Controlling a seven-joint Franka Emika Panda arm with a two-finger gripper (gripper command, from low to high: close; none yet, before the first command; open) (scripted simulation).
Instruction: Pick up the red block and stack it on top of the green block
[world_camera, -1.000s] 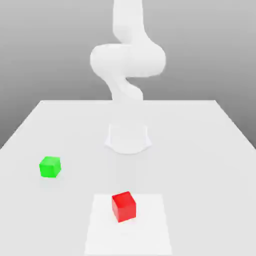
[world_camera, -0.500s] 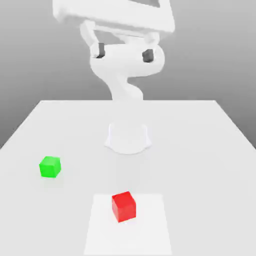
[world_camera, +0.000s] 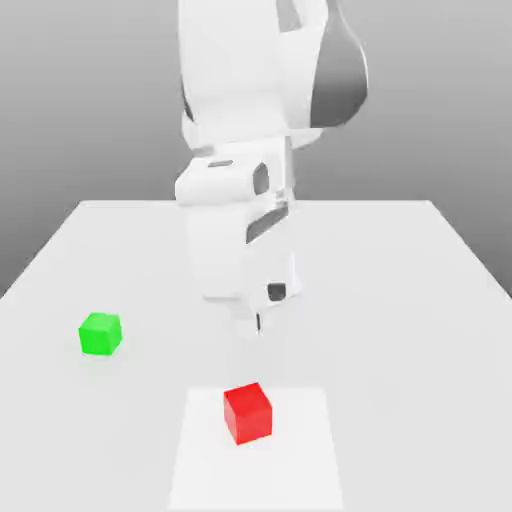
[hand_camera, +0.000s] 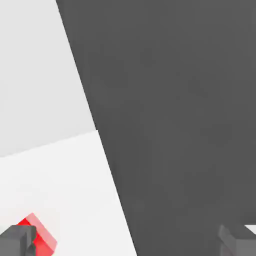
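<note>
Lower now, the gripper, wide open and empty, should align squarely (no hurry) above the red cube.

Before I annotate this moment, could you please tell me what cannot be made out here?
- Red block, hand view: partly hidden by a finger.
- White patch, exterior view: cut off by the bottom edge.
- Arm's base, exterior view: mostly hidden by the arm.

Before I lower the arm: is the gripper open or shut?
Open: its two fingers stand wide apart in the hand view, with nothing clamped between them.
</note>
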